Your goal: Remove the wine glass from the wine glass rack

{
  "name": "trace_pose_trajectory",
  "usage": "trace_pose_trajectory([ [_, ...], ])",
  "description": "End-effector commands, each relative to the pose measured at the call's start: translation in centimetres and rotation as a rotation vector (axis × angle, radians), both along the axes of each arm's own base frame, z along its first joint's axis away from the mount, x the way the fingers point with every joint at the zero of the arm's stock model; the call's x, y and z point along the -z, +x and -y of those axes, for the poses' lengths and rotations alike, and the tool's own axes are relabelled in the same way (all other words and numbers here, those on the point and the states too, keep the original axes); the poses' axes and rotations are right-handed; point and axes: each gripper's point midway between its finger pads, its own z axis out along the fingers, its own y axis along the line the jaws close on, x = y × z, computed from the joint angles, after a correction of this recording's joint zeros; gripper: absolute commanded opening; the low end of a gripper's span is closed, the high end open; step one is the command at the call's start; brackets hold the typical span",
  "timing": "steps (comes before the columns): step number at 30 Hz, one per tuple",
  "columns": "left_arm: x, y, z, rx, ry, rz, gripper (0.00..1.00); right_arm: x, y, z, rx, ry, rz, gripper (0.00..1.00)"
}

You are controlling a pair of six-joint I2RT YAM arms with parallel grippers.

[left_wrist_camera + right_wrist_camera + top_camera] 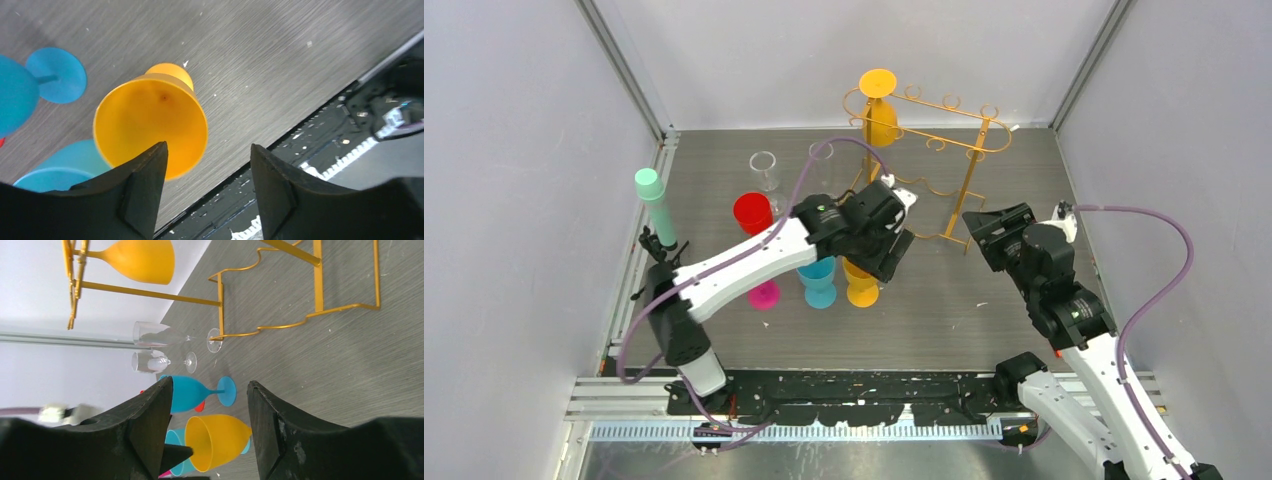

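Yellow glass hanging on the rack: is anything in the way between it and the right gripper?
Only the wine glass rack itself: its gold uprights and wavy base lie between the open right gripper and the hanging yellow wine glass. The other glasses stand off to the side, not in that path.

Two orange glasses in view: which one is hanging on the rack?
The far orange glass, hanging foot-up at the left end of the top rail of the rack. The near orange glass stands upright on the table.
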Motion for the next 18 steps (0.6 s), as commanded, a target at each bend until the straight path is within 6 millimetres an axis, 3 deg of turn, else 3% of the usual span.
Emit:
trace_pose_trajectory([
  [1, -8.3, -0.1, 0.3, 0.035, -0.242, 0.161, 0.68, -3.6, 0.2, 0.7, 0.026, -0.004, 0.086, 0.61],
  [3, -10.2, 0.0, -0.5, 0.032, -0.285, 0.221, 0.77, -4.3, 0.3, 0.5, 0.015, -0.008, 0.097, 0.61],
  [5, -12.3, 0.0, -1.9, 0.019, -0.330, 0.300, 0.86, -6.3, 0.5, 0.0, -0.015, -0.006, 0.138, 0.62],
  [8, -14.7, 0.9, -4.6, -0.062, -0.358, 0.435, 0.99, -8.3, 1.5, -1.4, -0.076, -0.011, 0.176, 0.61],
  [12, -16.8, 1.9, -8.9, -0.206, -0.388, 0.592, 1.00, -11.7, 3.3, -3.9, -0.184, -0.026, 0.222, 0.60],
  [18, -18.1, 1.5, -13.4, -0.322, -0.446, 0.714, 1.00, -15.7, 8.1, -6.6, -0.252, -0.076, 0.236, 0.57],
])
